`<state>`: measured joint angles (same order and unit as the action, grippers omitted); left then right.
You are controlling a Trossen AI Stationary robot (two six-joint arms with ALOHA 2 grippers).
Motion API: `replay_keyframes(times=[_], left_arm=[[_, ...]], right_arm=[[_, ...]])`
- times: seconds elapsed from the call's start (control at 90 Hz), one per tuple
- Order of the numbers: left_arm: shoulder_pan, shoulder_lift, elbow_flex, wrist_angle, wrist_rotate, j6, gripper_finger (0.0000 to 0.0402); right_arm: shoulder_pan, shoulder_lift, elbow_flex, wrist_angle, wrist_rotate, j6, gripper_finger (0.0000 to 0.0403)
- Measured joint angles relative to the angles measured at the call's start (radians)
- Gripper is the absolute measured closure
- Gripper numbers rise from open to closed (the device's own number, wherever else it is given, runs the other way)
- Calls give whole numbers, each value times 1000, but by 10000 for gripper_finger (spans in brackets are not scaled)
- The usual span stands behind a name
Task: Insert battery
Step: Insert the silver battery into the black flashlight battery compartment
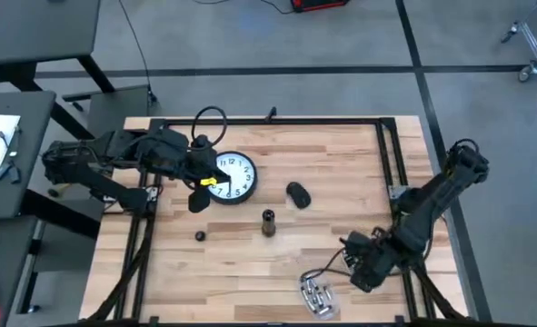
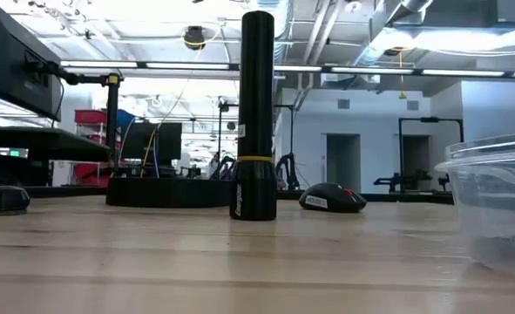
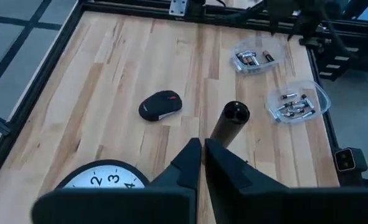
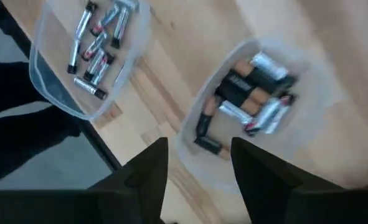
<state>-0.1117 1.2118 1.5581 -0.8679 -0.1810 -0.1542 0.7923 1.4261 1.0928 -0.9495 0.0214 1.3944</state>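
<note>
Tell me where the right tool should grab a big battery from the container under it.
Judging by the right wrist view, take the black-and-copper battery on top of the pile in the clear container, across its round body at mid-length, coming straight down. Right tool hangs open above it; neighbours crowd its ends.

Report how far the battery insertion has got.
Done: the black flashlight stands upright, its top open, cap off. In hand: the open right gripper hovers over the clear plastic tub of large batteries, holding nothing. The left gripper waits shut over the white wall clock. Left: pick a battery and insert it.
</note>
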Motion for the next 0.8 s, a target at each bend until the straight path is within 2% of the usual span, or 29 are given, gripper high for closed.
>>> replay_keyframes(times=[0.111, 0.367, 0.556, 0.7, 0.8], left_arm=[[0, 0, 0, 5, 0, -11, 402], [0, 0, 0, 2, -2, -15, 402], [0, 0, 0, 2, -3, -18, 402], [0, 0, 0, 2, -3, -19, 402], [0, 0, 0, 2, -8, -24, 402]], right_arm=[[2, 1, -87, 27, 0, -26, 248], [14, 1, -191, 137, 12, -374, 280], [35, 2, -254, 234, 53, -531, 294], [33, 2, -281, 204, 57, -526, 294], [32, 2, -281, 139, 46, -439, 294]])
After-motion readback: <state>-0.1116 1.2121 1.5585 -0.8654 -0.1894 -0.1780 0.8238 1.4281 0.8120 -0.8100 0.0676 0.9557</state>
